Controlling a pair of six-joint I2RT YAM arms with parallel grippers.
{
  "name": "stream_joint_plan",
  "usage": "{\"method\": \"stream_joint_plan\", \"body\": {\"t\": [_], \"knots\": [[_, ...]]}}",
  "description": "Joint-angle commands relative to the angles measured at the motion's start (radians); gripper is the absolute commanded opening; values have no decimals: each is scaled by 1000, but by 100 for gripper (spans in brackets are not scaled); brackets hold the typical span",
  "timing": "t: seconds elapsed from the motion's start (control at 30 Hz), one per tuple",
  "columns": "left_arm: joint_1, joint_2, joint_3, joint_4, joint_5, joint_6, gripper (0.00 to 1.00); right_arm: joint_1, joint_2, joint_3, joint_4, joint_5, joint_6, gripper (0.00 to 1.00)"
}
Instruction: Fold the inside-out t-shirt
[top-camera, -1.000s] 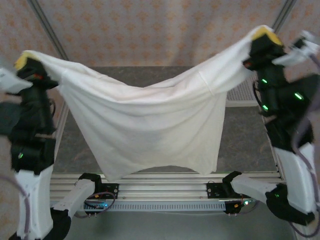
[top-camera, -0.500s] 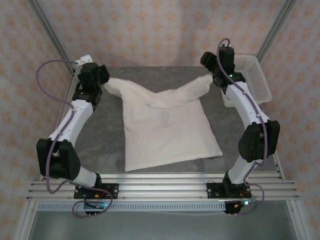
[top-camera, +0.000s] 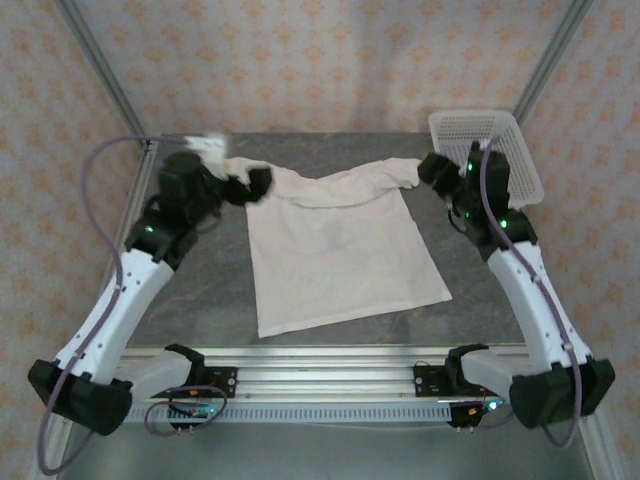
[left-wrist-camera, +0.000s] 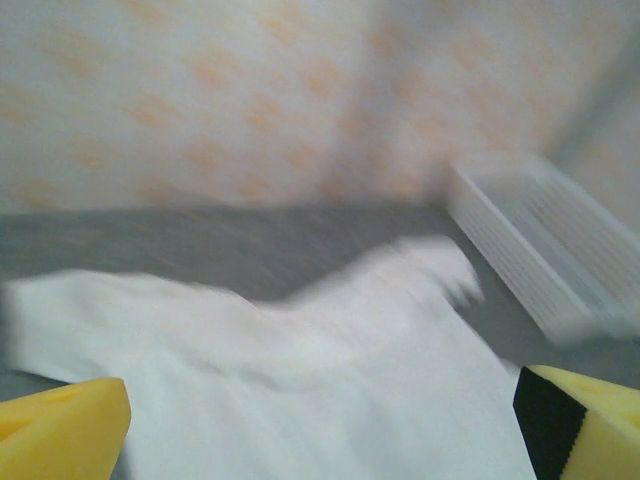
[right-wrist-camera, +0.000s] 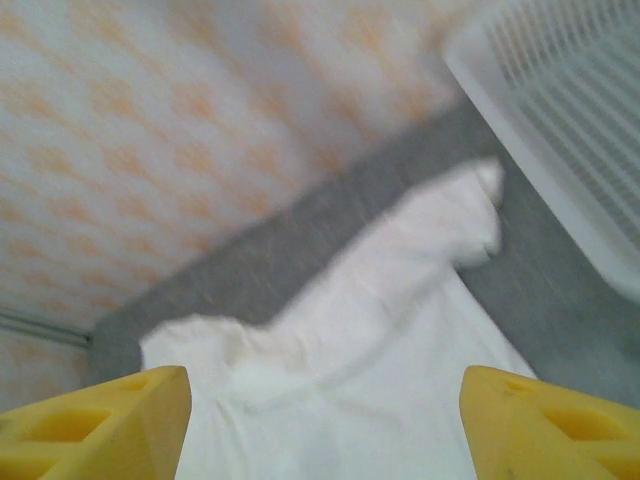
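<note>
The inside-out t-shirt lies spread flat on the grey table, hem toward me and collar at the back. My left gripper hangs over its left shoulder and sleeve, my right gripper over the bunched right sleeve. In the left wrist view the yellow fingertips stand far apart, the left gripper open above white cloth. In the right wrist view the right gripper is also open, its yellow fingertips wide over the shirt. Neither holds the cloth.
A white plastic mesh basket sits at the table's back right corner, close behind my right arm; the basket also appears in the right wrist view. Aluminium rails run along the near edge. Bare grey table lies on both sides of the shirt.
A second ago both grippers held the shirt stretched up in the air. They have lowered it onto the table and let go; the shirt now lies flat and both jaws stand open.
</note>
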Motion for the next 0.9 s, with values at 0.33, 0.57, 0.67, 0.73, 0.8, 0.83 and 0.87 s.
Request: {"method": "stream_joint_plan", "body": {"t": [0.33,0.57,0.67,0.73,0.8,0.83,0.87], "knots": [[-633,411,-88,-323,-125,93,92,9,-202,-365,-295,-113,190,68],[-682,667,25,-274,-195,151,88,27,-144,-426,-322,-139,287,67],[-681,739,59,-274,-191,170,82,50,-105,-434,-294,-191,308,67],[-681,772,65,-267,-181,178,74,63,-90,-424,-297,-180,308,66],[-681,794,67,-269,-179,185,69,69,-84,-413,-303,-166,308,66],[-680,801,65,-267,-181,189,68,70,-82,-406,-304,-159,305,66],[-680,802,64,-267,-183,195,65,70,-80,-400,-304,-154,302,66]]}}
